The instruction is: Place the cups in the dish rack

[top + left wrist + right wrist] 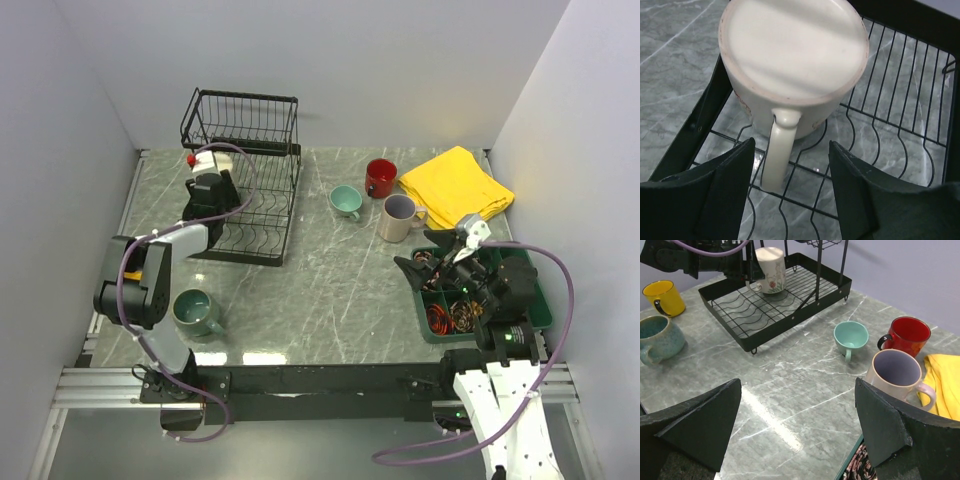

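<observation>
Sitting inverted on the rack [260,225] is a cream floral mug [790,50].

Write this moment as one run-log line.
cream mug: inverted in dish rack; left tool: open astride handle; right tool: open, empty

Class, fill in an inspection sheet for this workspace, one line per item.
Surface: marbled grey table.
Job's things: cream mug upside down in dish rack; yellow mug, grey-green mug, teal cup, red mug, lilac-lined mug on table.
Clutter: yellow cloth; green tray of coiled cords.
Pincers: left pincer open astride cream mug's handle; right pincer open, empty.
Cables: purple cable looping off each arm.
Surroundings: plain pale walls.
</observation>
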Available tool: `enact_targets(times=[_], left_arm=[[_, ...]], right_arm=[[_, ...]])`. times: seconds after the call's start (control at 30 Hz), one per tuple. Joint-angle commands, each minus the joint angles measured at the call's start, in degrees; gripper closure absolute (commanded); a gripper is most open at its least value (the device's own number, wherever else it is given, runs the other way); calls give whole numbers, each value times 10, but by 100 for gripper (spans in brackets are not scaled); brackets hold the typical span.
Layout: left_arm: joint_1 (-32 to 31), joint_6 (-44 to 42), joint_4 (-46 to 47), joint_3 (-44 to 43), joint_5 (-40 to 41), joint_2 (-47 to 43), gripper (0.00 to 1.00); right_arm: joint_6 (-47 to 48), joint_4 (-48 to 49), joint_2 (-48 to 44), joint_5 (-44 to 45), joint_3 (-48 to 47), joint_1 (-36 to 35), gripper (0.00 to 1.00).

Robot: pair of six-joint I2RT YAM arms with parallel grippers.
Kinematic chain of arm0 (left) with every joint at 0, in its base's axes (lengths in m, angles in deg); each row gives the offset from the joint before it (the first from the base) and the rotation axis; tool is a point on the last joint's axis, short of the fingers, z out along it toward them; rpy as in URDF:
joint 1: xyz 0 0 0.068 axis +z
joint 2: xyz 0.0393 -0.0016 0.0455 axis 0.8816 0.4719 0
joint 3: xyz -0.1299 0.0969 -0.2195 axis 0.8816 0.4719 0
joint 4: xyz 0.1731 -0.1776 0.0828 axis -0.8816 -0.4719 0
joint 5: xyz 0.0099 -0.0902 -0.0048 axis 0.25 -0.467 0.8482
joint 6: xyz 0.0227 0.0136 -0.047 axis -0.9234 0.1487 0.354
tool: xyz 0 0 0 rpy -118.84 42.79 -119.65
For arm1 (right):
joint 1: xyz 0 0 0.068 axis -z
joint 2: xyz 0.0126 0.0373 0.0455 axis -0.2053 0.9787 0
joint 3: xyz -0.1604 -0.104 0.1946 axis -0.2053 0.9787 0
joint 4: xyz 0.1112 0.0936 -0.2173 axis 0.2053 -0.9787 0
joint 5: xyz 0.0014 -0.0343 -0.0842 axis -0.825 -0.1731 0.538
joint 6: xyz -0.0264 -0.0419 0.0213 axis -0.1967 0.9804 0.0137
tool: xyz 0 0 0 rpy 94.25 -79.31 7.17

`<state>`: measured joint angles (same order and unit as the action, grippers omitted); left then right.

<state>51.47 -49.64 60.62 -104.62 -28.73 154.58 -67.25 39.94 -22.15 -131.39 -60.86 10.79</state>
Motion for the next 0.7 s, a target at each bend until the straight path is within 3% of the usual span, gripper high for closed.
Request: enact_targets(times=[0.0,0.1,0.13,0.2,0.4,0.5,0.57,0.6,0.67], left_arm=[[3,8,-31,-5,-27,-63,33],[3,32,-44,13,-54,-107,30],[4,41,-55,18,-59,-118,22],[4,68,-69,28,-68,-150,18],[25,142,-142,54,-112,-223,17],[48,167,-178,70,-145,-259,21],[66,173,-195,78,-170,-278,29],[71,178,-218,84,-177,-283,34],[88,179,-230,84,-205,-285,56]], right_arm=[[-8,25,-13,-4,10,5,0],[-8,27,-18,-4,14,7,0],[-8,28,-18,-4,15,8,0],[-8,32,-21,-4,18,7,0],[-14,25,-34,-7,27,8,0],[16,15,-40,-1,33,8,0],[23,14,-39,9,37,8,0],[26,15,-39,21,43,8,0],[29,21,-40,32,51,8,0]])
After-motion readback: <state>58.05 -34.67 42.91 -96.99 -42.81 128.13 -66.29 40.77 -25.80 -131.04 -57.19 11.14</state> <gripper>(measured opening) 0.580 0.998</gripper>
